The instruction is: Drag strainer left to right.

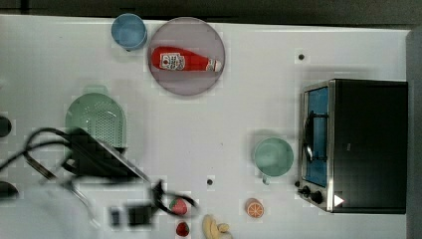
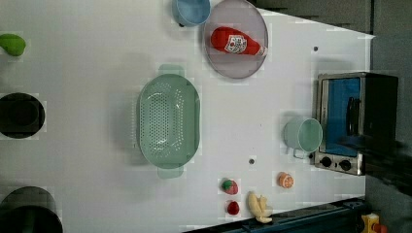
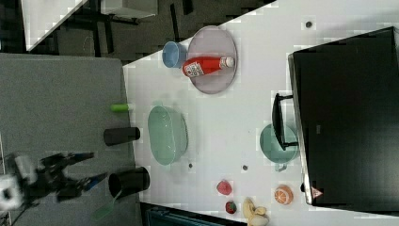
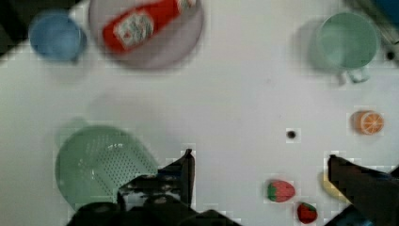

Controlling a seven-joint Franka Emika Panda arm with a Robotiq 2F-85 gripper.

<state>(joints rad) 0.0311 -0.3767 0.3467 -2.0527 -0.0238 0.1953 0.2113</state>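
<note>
We see the black gripper [image 4: 259, 176] with its fingers [image 4: 186, 172] spread wide and nothing between them, hanging above the white table [image 1: 234, 114]. The pale mint-green oval plastic strainer [image 2: 168, 118] sits on that table, its near rim under one finger in the wrist view. Taking the strainer as landmark in the top view: two small red toy strawberries [image 1: 180, 217] lie below and right of it, the round green mug [image 1: 272, 157] well to its right before a black toaster oven [image 1: 356, 144], and a grey plate [image 1: 187, 56] bearing a red ketchup bottle [image 1: 185, 60] above it, beside a blue cup [image 1: 129, 31].
</note>
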